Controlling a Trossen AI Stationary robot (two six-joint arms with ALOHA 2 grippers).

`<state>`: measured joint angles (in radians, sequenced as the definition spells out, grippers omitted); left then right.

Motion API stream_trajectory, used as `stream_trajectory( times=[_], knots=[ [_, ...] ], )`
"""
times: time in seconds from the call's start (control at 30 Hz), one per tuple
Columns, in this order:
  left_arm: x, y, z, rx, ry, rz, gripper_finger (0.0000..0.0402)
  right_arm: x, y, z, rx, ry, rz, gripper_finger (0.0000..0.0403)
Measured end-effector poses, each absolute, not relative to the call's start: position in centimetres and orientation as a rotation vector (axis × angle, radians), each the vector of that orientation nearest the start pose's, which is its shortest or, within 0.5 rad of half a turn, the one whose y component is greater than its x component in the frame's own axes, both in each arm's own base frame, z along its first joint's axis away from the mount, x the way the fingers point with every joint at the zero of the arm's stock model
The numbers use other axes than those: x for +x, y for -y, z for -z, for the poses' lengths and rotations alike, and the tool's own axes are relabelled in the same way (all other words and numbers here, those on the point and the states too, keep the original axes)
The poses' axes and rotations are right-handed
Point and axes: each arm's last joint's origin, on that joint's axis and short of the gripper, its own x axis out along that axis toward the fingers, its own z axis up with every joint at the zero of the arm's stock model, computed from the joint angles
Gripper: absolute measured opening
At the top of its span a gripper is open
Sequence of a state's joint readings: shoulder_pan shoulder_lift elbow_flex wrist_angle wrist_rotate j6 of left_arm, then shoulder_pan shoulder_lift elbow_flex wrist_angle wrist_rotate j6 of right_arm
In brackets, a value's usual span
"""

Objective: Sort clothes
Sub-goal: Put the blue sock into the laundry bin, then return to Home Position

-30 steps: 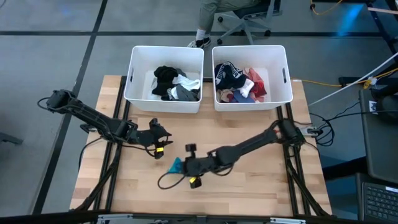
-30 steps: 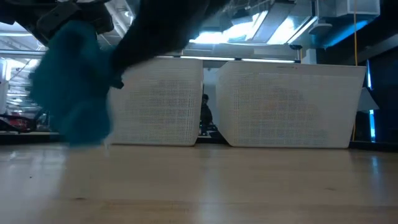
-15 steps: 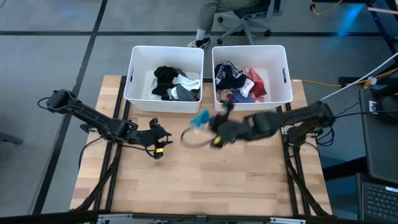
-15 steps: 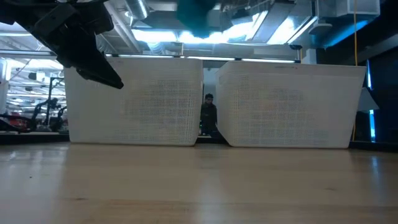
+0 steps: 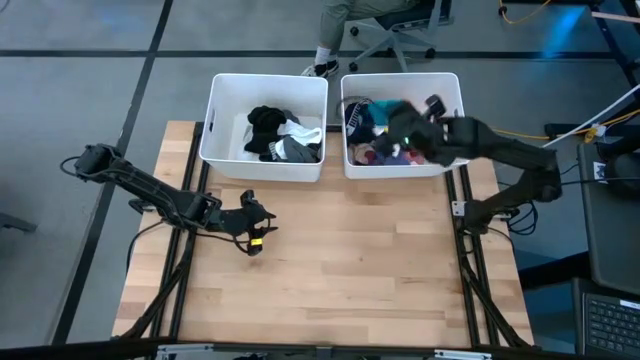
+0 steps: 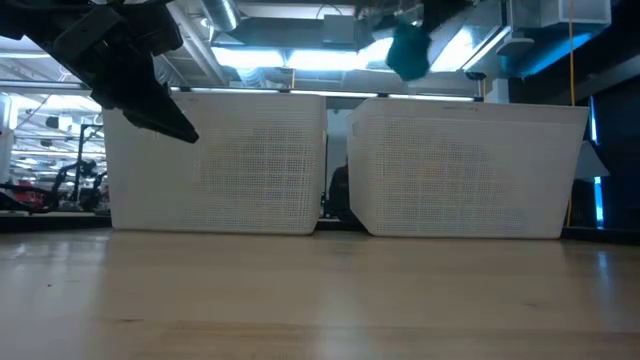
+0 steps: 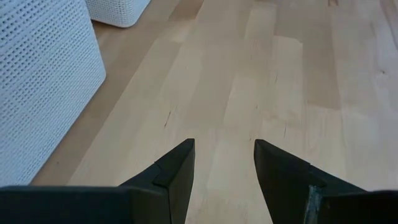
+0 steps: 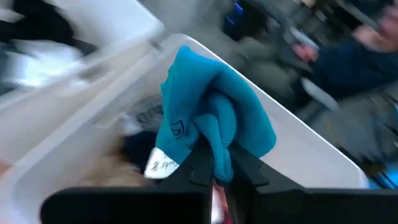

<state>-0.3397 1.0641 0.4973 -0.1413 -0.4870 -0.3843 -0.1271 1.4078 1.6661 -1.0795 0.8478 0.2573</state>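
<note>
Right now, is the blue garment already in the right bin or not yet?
Not yet. The blue garment hangs bunched from the shut right claw, held above the right bin, clear of the clothes inside.

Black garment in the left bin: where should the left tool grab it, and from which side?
Pinch the bunched top of the black garment, coming straight down. It lies crumpled inside the left bin, whose walls block any sideways approach, and white and grey clothes crowd one side. The left tool is open over the table.
</note>
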Motion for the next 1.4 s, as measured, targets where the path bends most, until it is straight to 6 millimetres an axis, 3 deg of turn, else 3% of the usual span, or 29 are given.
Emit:
stream_trajectory(
  times=[0.2,0.4,0.6,0.73,0.9,1.03,1.2,1.4],
  knots=[
    [19.5,5.4,-19.3,-0.086,-0.608,-0.262,0.0156,23.5,10.4,-41.2,0.012,-0.718,1.24,0.0028],
    [19.5,5.4,-19.3,-0.088,-0.606,-0.262,0.0156,21.7,14.4,-38.9,0.152,-0.77,1.378,0.0059],
    [19.5,5.4,-19.3,-0.088,-0.606,-0.262,0.0157,20.5,16.9,-36.2,0.28,-0.847,1.372,0.0135],
    [19.5,5.5,-19.3,-0.091,-0.609,-0.253,0.0156,20.2,17.6,-36.3,0.349,-0.83,1.328,0.0205],
    [19.4,5.5,-19.4,-0.073,-0.606,-0.242,0.0157,20.2,16.5,-39.5,0.371,-0.788,1.208,0.0261],
    [19.1,5.3,-20.1,-0.049,-0.575,-0.223,0.0156,21.2,13.4,-41.7,0.276,-0.745,1.018,0.0256],
    [18.4,5.1,-21.3,0.013,-0.521,-0.19,0.0156,23.7,9.0,-41.3,0.128,-0.716,0.702,0.0176],
    [17.3,4.9,-23.0,0.019,-0.425,-0.159,0.0156,26.2,5.7,-37.5,0.045,-0.622,0.333,0.0059]
  ],
)
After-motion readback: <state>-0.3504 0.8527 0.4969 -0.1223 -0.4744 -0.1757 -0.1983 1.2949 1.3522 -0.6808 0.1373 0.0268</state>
